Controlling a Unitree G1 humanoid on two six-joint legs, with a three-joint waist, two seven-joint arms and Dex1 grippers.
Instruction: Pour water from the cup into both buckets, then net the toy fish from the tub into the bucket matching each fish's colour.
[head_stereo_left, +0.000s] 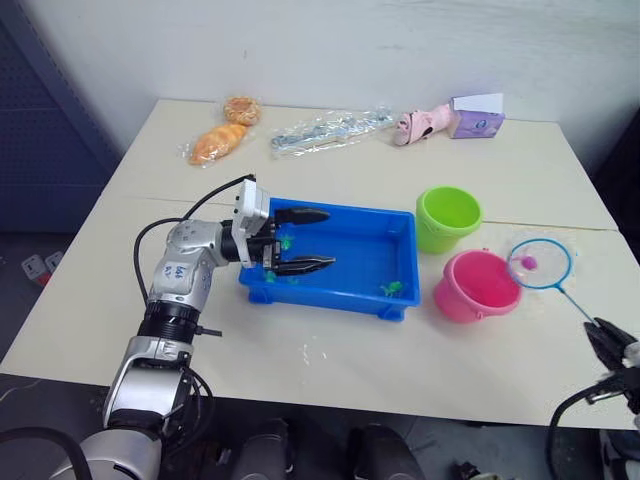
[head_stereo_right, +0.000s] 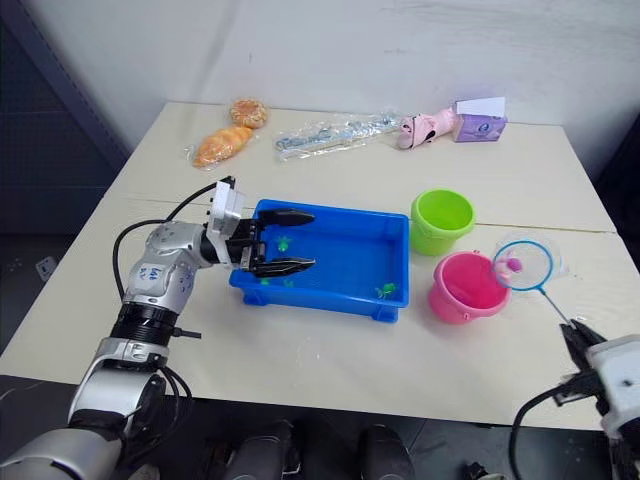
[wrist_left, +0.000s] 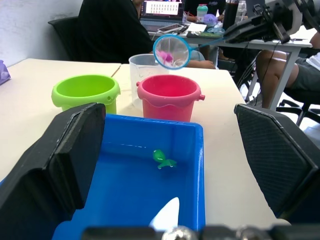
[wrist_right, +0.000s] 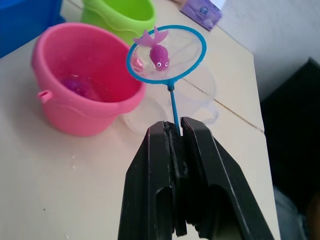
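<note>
Right wrist view: pink fish (wrist_right: 159, 54) lies in the light-blue net (wrist_right: 167, 54).

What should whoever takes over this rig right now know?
Right tool: shut on the net handle, a pink fish in the hoop beside the pink bucket's rim.
Left tool: open, over the tub's left end.
Done: one pink fish already lies in the pink bucket.
Left: drop this fish in, then net the green fish from the tub into the green bucket.
</note>
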